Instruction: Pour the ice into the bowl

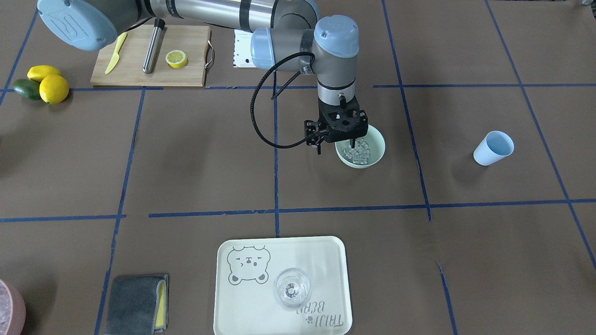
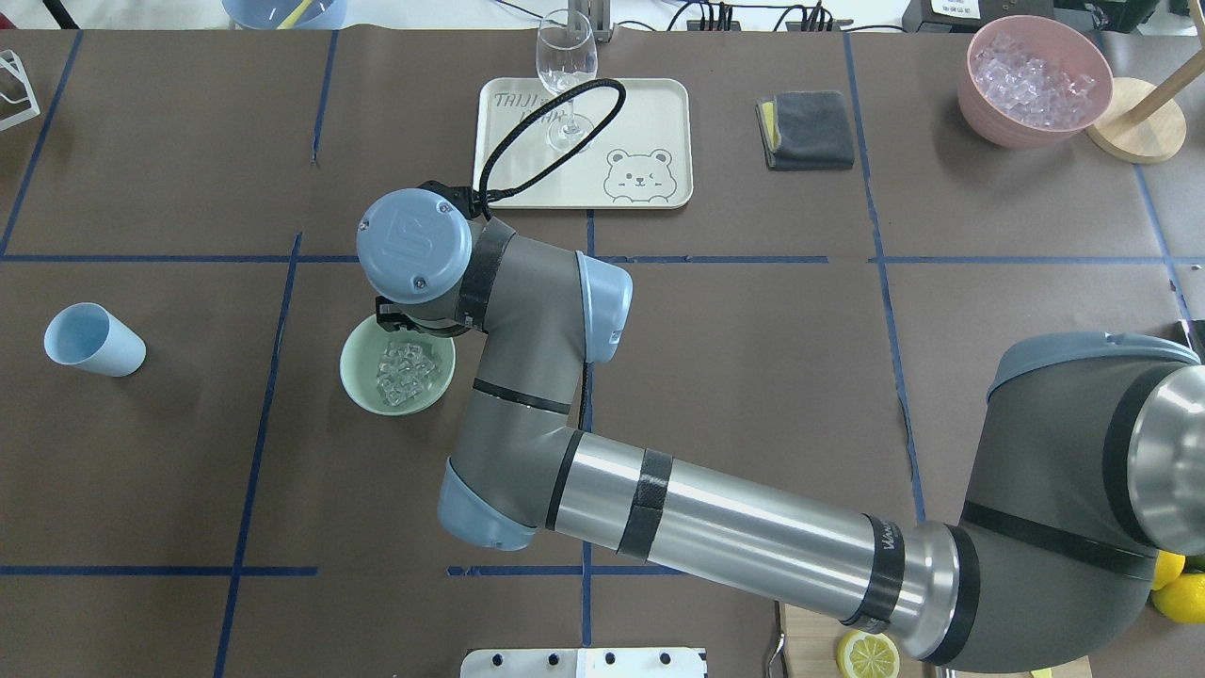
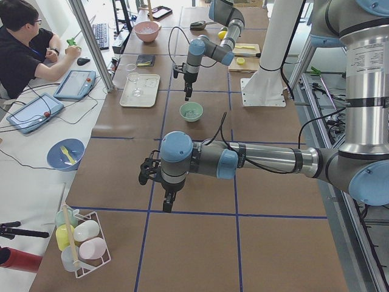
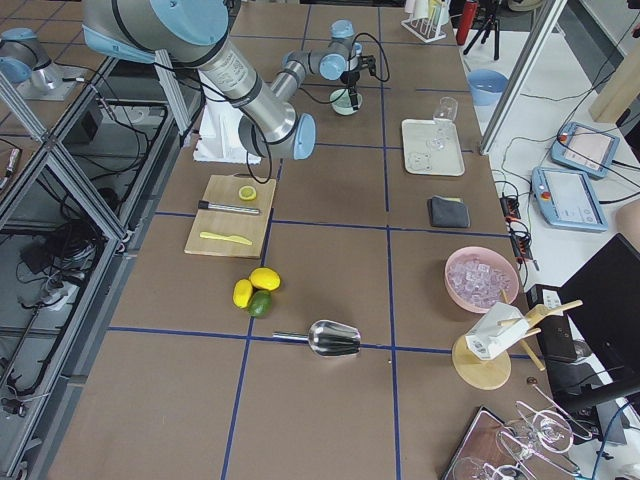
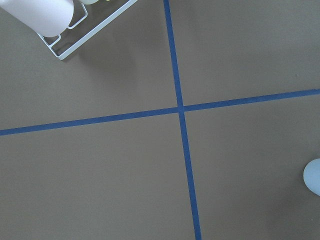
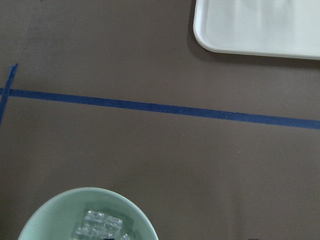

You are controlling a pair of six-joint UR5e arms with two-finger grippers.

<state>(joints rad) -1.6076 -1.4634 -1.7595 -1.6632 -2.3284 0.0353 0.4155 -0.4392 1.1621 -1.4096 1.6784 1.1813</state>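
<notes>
The pale mint green bowl (image 1: 379,139) stands near the table's middle and holds a heap of small clear ice cubes (image 1: 358,153). Both also show in the overhead view, bowl (image 2: 353,377) and ice (image 2: 403,372), and in the right wrist view, bowl (image 6: 55,215). My right gripper (image 1: 355,143) points straight down just above the bowl's far rim. Its fingers are wide open and hold nothing. A pale blue cup (image 1: 493,148) stands upright and empty on my left side. My left gripper (image 3: 168,204) hangs well above bare table far from the bowl. It is wide open and holds nothing.
A cream tray (image 1: 233,298) holds a clear glass (image 1: 292,288). A grey cloth (image 2: 805,127) and a pink container of ice (image 2: 1031,80) are beyond the tray's right. A cutting board (image 1: 186,70), lemons (image 1: 51,86), a metal scoop (image 4: 335,338) and a cup rack (image 3: 85,243) lie at the table's ends.
</notes>
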